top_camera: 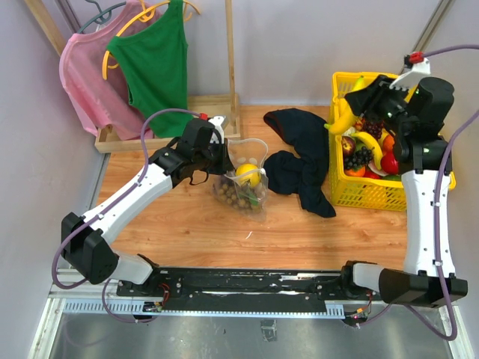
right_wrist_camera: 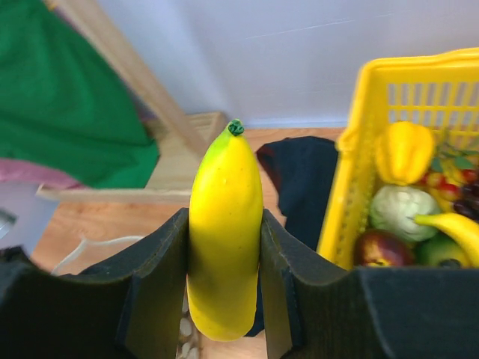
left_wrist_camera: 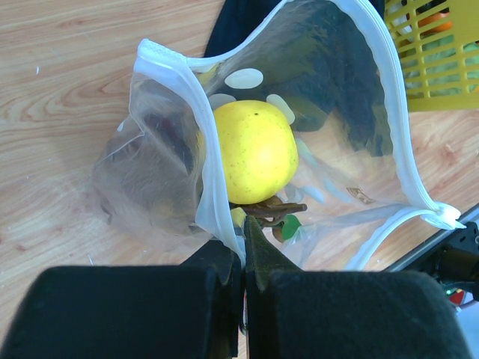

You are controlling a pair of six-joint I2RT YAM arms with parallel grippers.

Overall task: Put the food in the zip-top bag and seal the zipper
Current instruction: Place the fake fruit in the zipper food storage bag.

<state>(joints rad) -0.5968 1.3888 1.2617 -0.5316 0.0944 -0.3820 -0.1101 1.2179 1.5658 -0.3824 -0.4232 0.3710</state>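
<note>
The right gripper (right_wrist_camera: 224, 258) is clamping a smooth, likely slippery banana (right_wrist_camera: 224, 187) mid-length, while the left gripper (left_wrist_camera: 244, 235) is pinching the floppy bag (left_wrist_camera: 150, 176) by its rim.

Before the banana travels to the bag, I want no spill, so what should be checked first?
1. The right gripper has its jaws shut on the banana: ok.
2. The left gripper has its jaws pinching the zipper: ok.
3. The zip-top bag has its mouth open: ok.
4. The lemon and longan cluster are inside: ok.
5. Room for the banana beside them: cannot tell.
</note>
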